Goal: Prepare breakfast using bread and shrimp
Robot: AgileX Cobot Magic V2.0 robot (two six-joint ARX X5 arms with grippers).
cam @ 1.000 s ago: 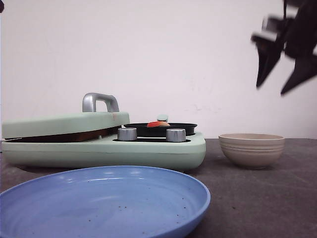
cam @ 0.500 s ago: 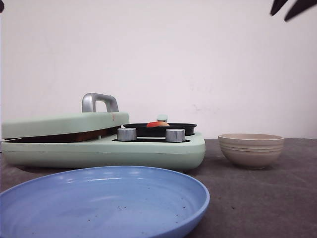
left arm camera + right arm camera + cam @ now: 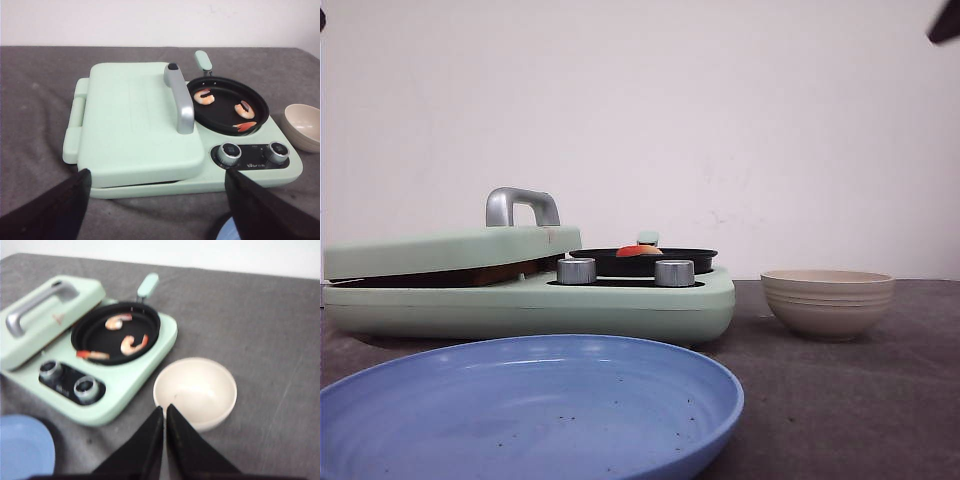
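Note:
Three orange-pink shrimp (image 3: 204, 96) (image 3: 244, 108) (image 3: 245, 126) lie in the black pan (image 3: 225, 117) of the mint-green breakfast maker (image 3: 620, 305). They also show in the right wrist view, shrimp (image 3: 132, 344), and as an orange lump (image 3: 640, 250) from the front. The bread is hidden; only a brown strip (image 3: 450, 274) shows under the shut lid (image 3: 135, 115). My left gripper (image 3: 157, 175) hangs open in front of the maker, holding nothing. My right gripper (image 3: 164, 411) is shut and empty, high above the near rim of the beige bowl (image 3: 195, 390); only a tip (image 3: 945, 25) shows from the front.
A blue plate (image 3: 530, 410) sits nearest the camera, in front of the maker. The beige bowl (image 3: 828, 300) stands right of it and is empty. Two silver knobs (image 3: 576, 270) (image 3: 675, 272) face forward. The lid has a silver handle (image 3: 520, 205).
My right gripper has risen up and to the right, almost out of the front view. The maker, shrimp, bowl and plate have not moved.

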